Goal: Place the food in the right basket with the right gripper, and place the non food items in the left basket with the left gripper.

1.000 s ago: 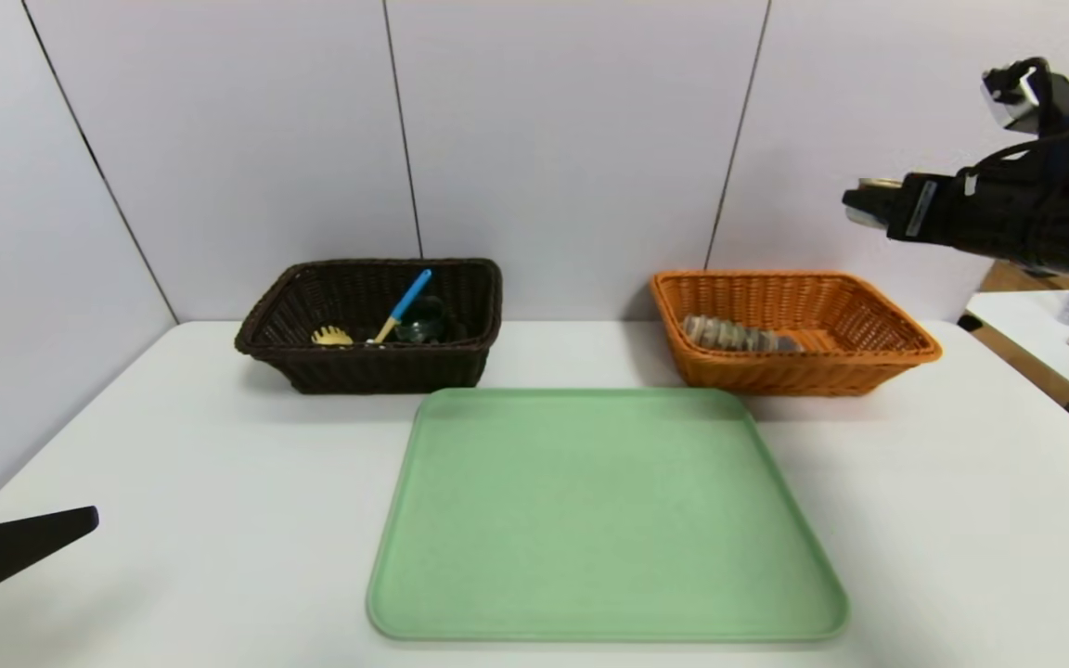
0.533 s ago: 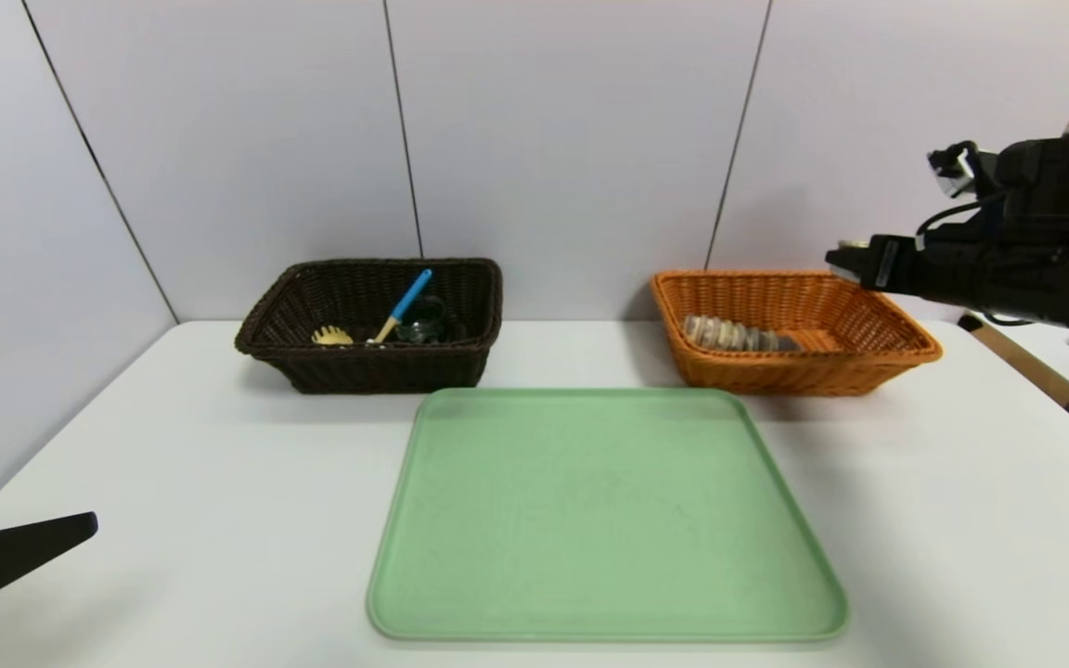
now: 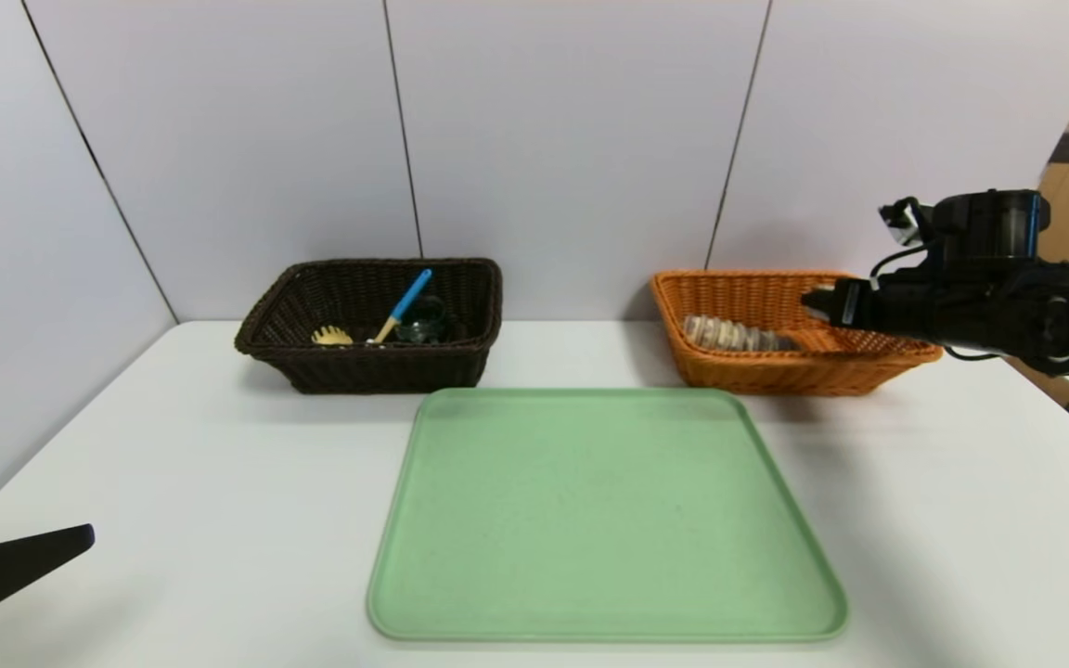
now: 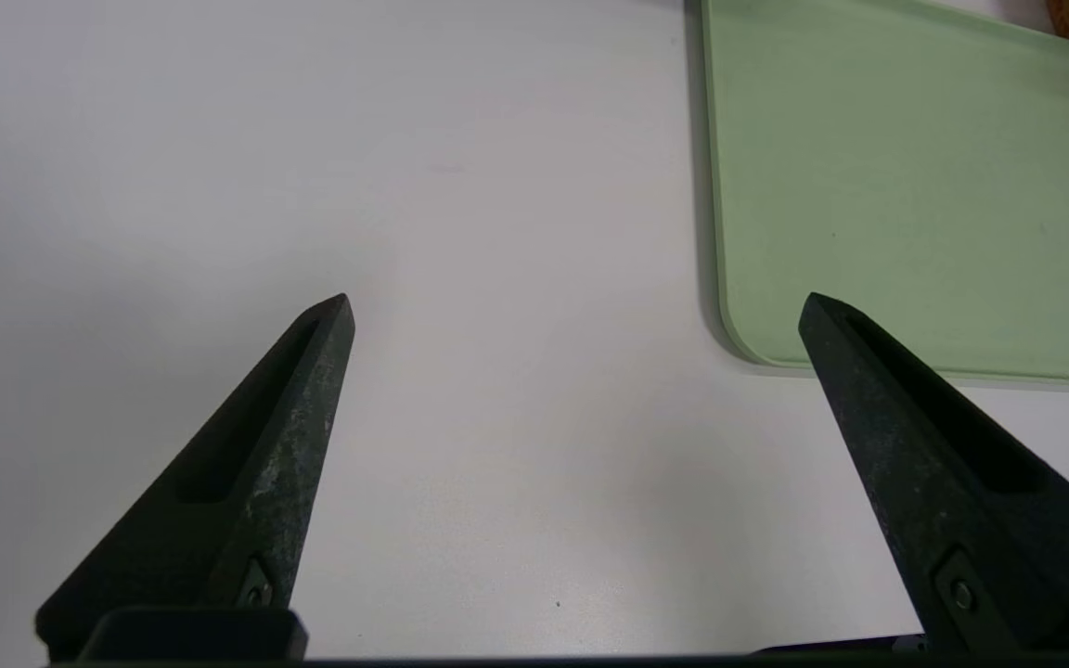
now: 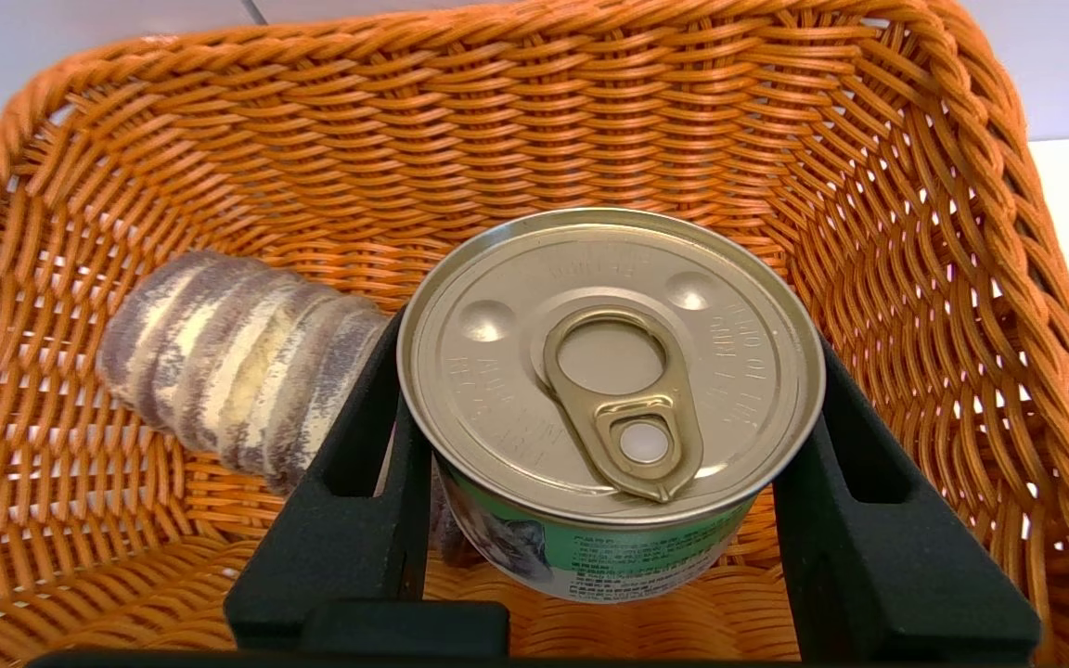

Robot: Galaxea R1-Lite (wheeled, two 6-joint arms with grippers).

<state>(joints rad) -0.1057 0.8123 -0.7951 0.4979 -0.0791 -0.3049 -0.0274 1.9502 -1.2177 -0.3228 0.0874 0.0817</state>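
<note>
right gripper (image 5: 611,436) clamped on tin (image 5: 609,371), over orange basket (image 3: 878,366) at 2 o'clock | bread loaf (image 5: 238,357) inside, beside tin | left gripper (image 4: 576,311) spread wide, holding nothing, 8 o'clock, above table (image 4: 405,186) | dark basket (image 3: 367,366) at 11: spoon (image 3: 402,306), fork (image 3: 331,336), cup (image 3: 421,323)

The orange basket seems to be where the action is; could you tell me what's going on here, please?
The right gripper holds a gold-lidded tin between its jaws over the orange basket, where a striped bread loaf already lies. The dark brown basket holds a blue-handled spoon, a yellow pasta fork and a glass cup. The left gripper rests open beside the green tray.
</note>
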